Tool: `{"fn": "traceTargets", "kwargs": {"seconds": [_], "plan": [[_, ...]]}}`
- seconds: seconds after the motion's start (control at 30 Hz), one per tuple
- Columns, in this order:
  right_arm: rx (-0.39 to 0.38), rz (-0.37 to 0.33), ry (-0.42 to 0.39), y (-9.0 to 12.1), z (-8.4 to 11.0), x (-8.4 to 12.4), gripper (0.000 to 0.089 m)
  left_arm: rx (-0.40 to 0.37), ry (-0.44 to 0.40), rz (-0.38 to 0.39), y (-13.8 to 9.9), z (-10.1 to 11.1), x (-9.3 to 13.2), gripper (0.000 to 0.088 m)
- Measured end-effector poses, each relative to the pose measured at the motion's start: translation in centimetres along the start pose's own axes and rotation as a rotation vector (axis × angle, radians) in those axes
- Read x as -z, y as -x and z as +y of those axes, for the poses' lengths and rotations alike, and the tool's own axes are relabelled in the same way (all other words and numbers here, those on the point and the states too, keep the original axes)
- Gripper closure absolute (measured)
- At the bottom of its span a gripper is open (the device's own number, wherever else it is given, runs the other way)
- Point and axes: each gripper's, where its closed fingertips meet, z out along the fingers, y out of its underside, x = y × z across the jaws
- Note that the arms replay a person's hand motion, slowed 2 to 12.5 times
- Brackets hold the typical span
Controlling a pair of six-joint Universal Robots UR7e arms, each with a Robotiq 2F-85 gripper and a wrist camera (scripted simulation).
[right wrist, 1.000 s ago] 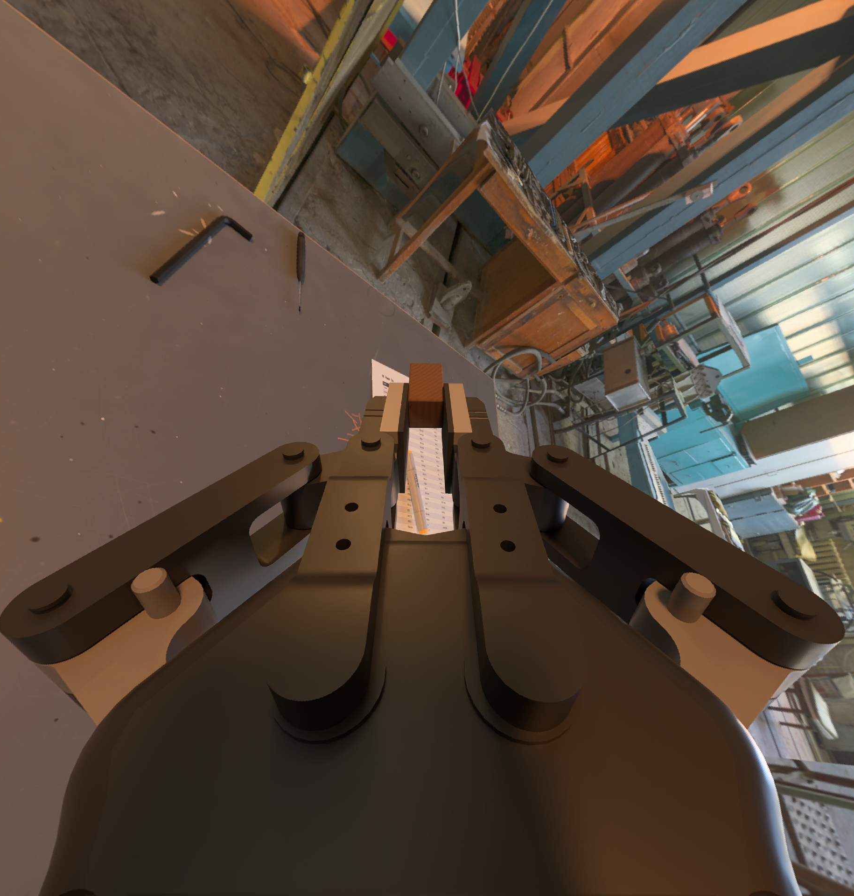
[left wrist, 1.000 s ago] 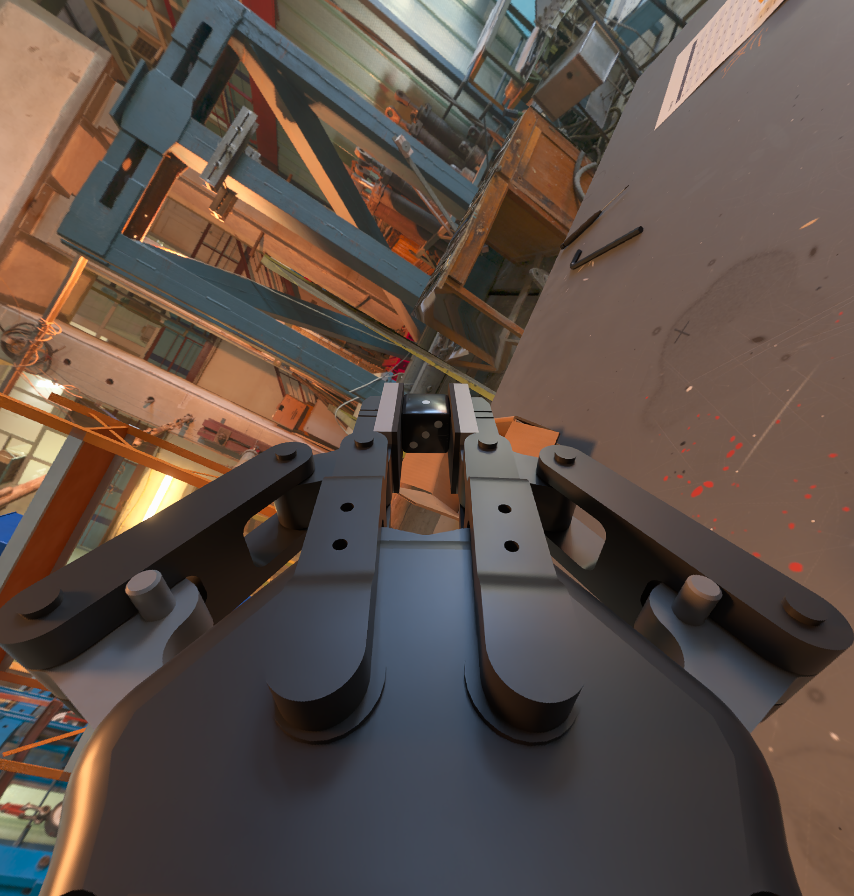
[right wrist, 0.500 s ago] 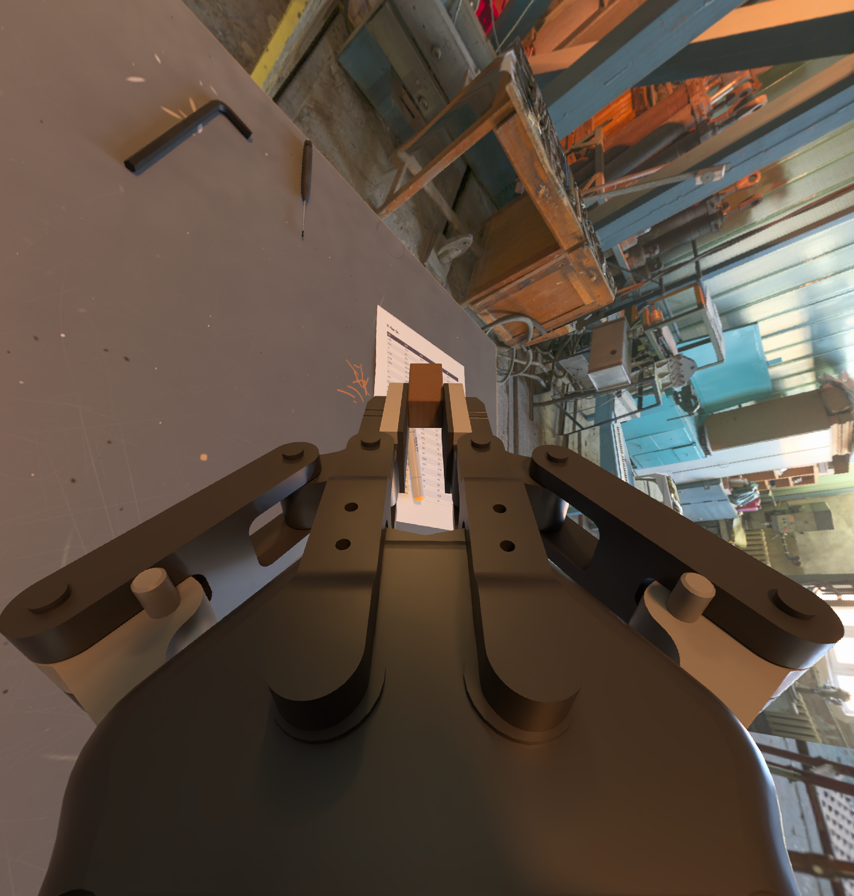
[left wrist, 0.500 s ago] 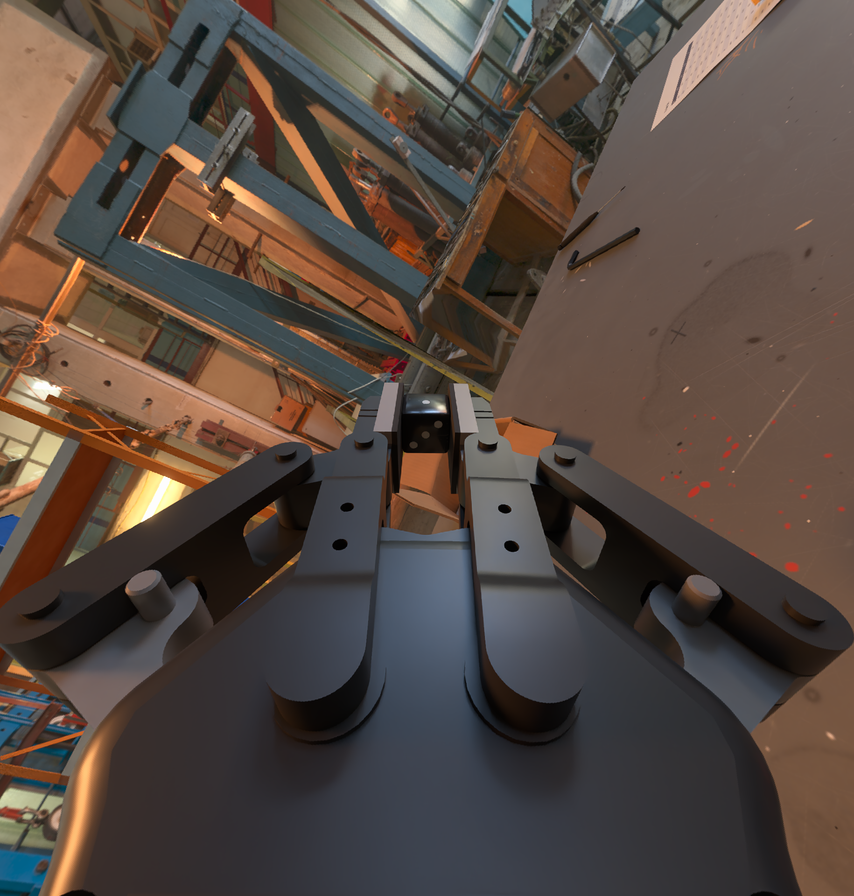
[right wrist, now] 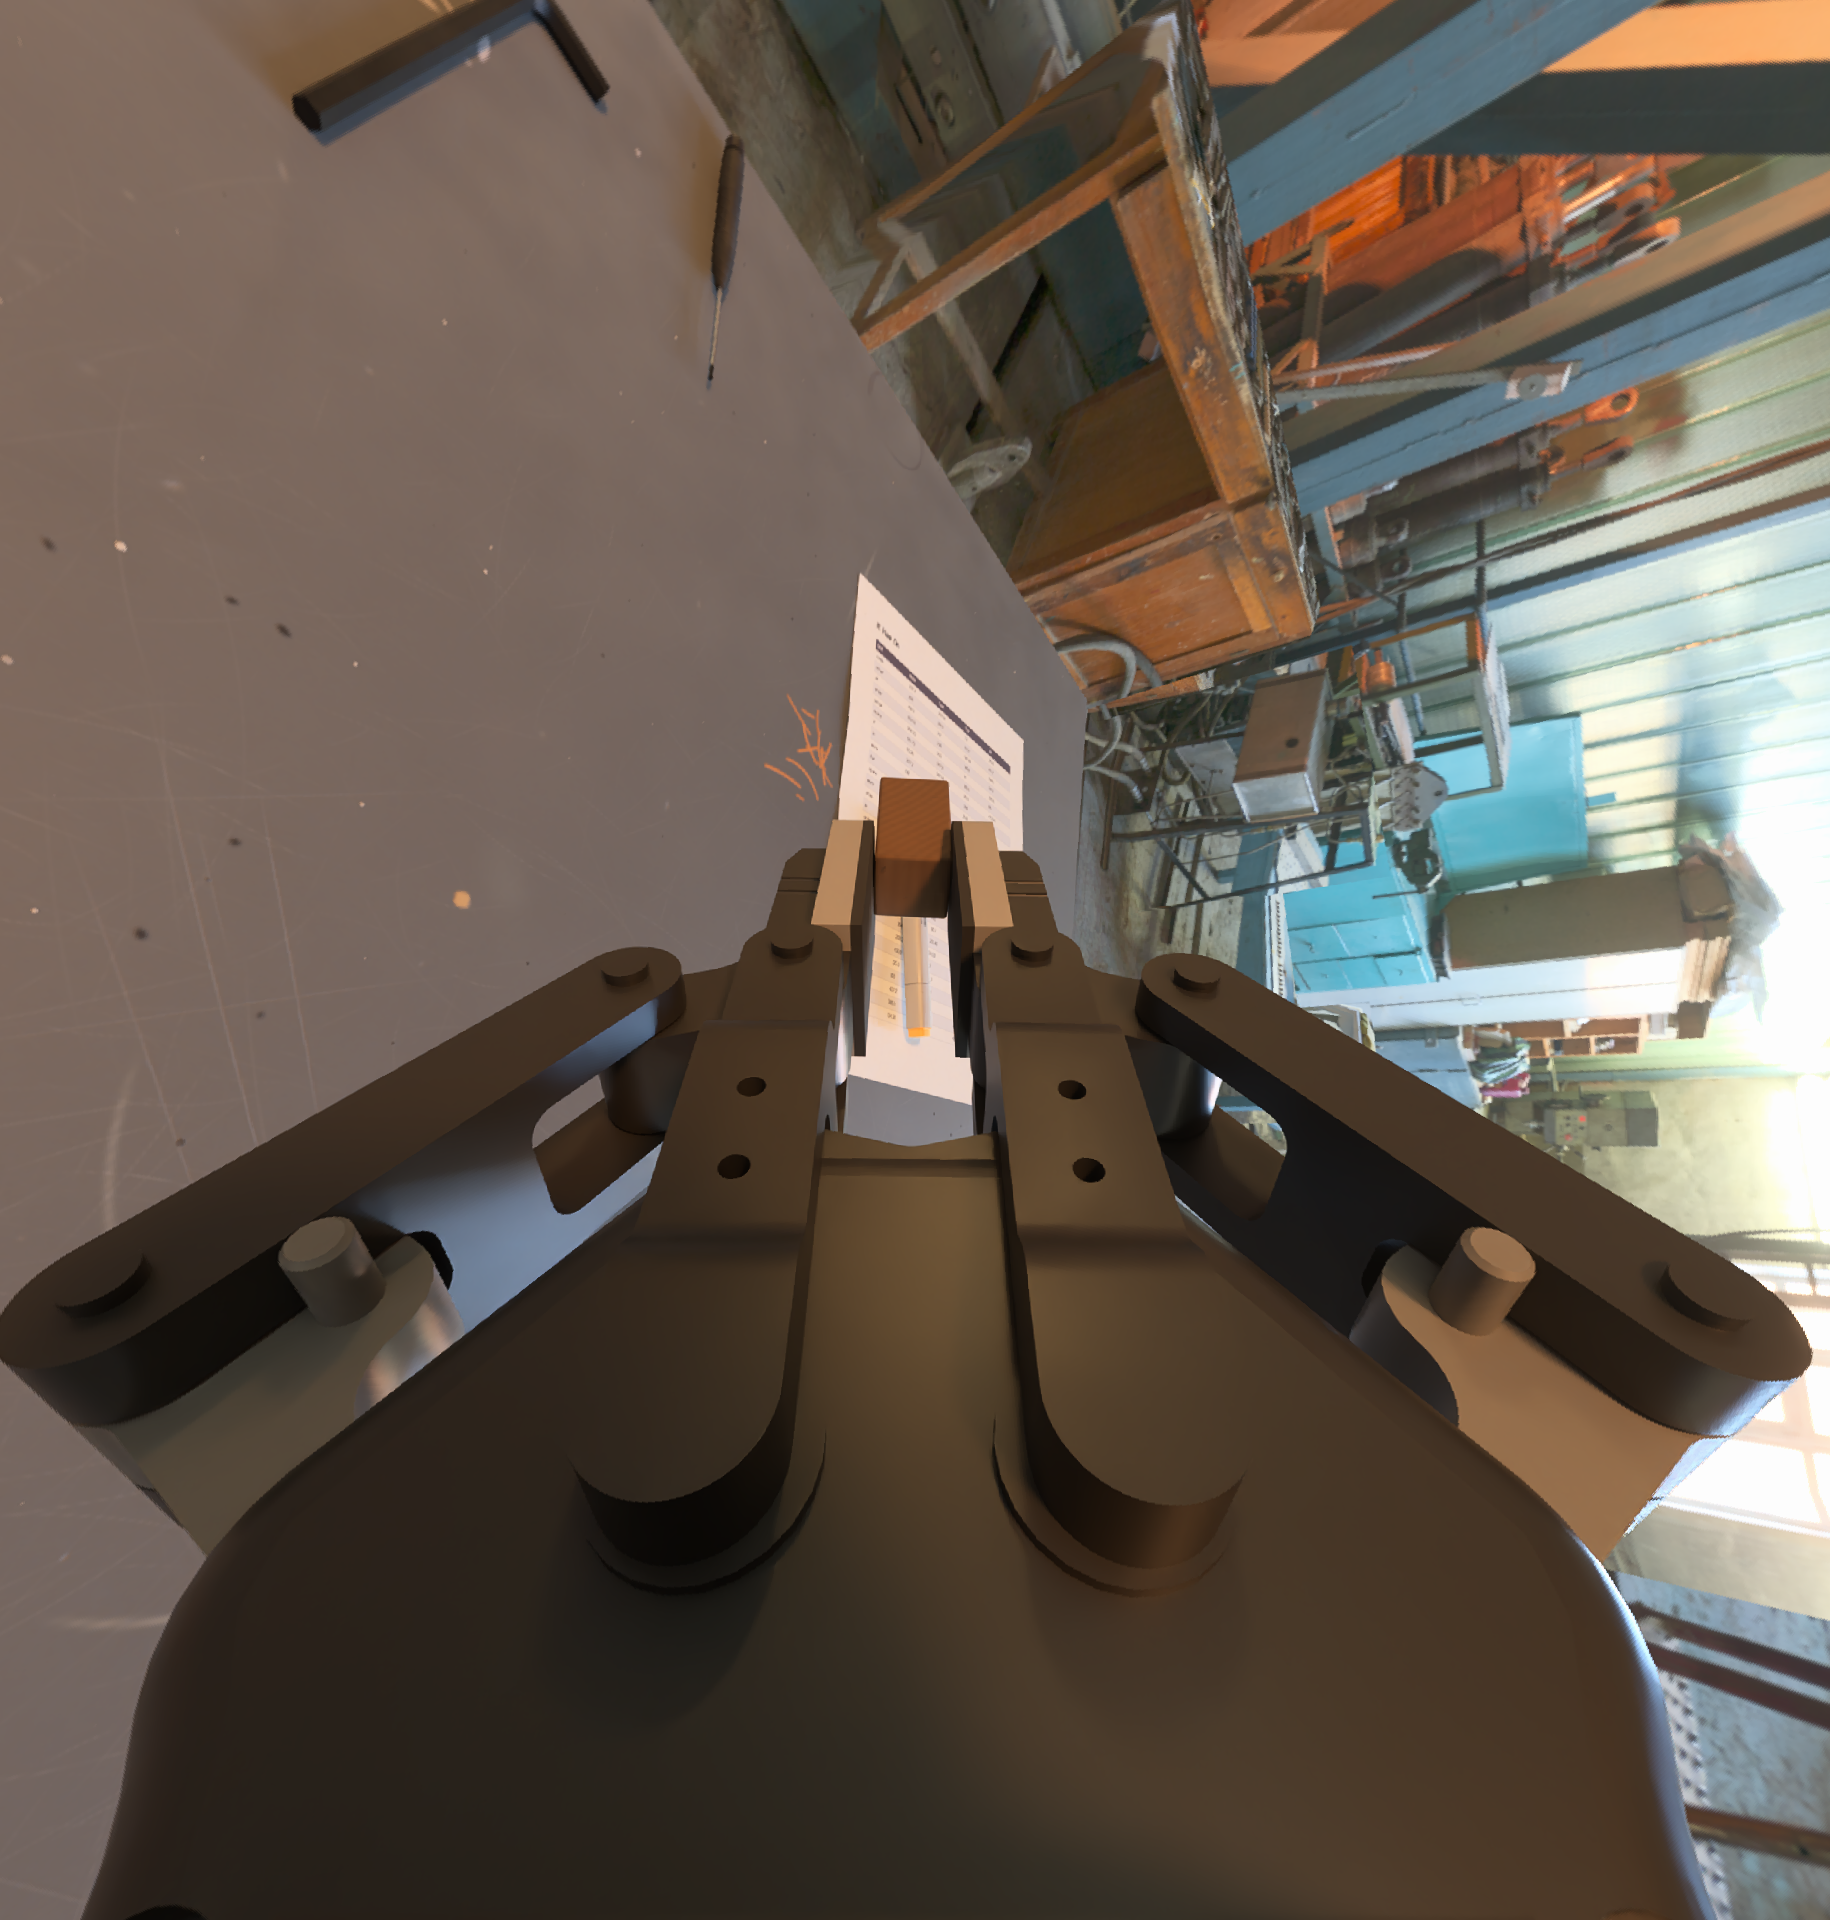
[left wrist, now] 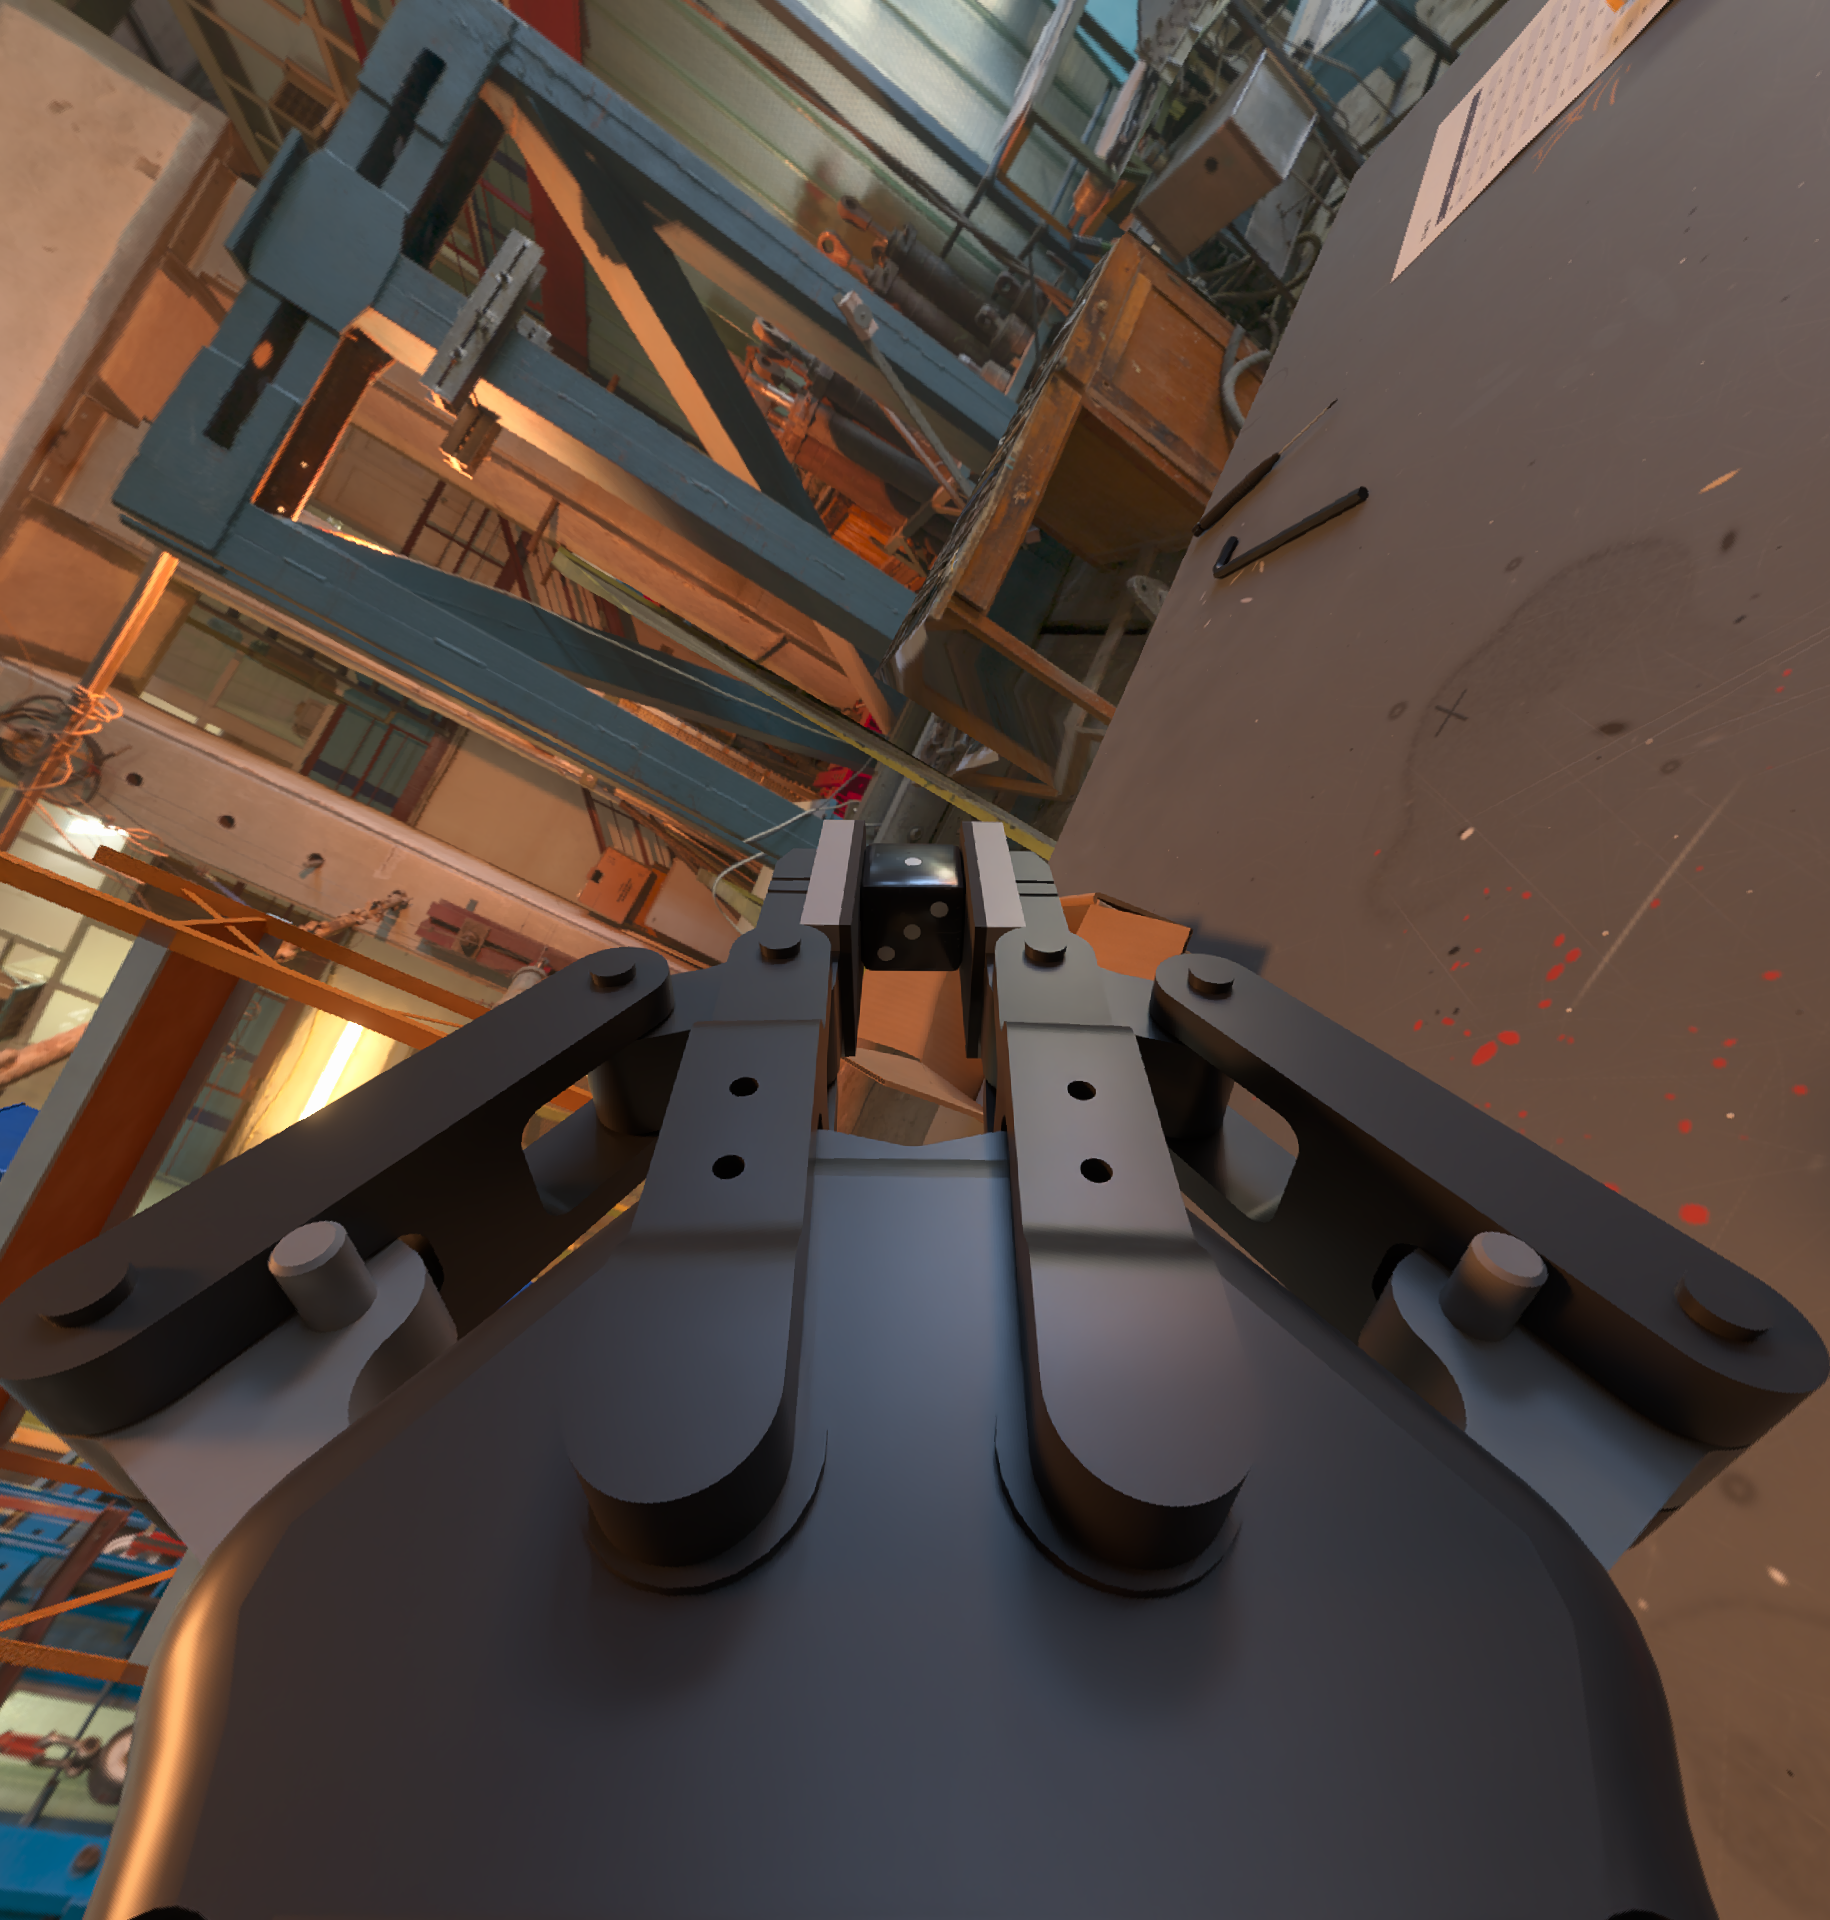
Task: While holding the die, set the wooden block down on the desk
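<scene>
Cluttered workshop behind grey bench point(right wrist: 319, 623): right pincer point(right wrist: 912, 862) clamped on wooden block point(right wrist: 911, 836), held w/ bench off to its left, printed sheet point(right wrist: 942, 727) & pen point(right wrist: 913, 977) beyond; left pincer point(left wrist: 912, 904) grips black die point(left wrist: 912, 909).

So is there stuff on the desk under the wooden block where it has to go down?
Yes. The wooden block, pinched in the right end effector, hangs in line with a printed sheet and a pen on it. Bare desk lies beside.
</scene>
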Motion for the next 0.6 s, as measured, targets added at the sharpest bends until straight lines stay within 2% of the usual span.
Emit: {"fn": "traceTargets", "kwargs": {"seconds": [0.6], "plan": [[0.168,-0.05,0.068,4.8,0.7,-1.6,0.0765,-0.003,0.002,0.008,-0.3,0.0,-0.2,0.0723]]}}
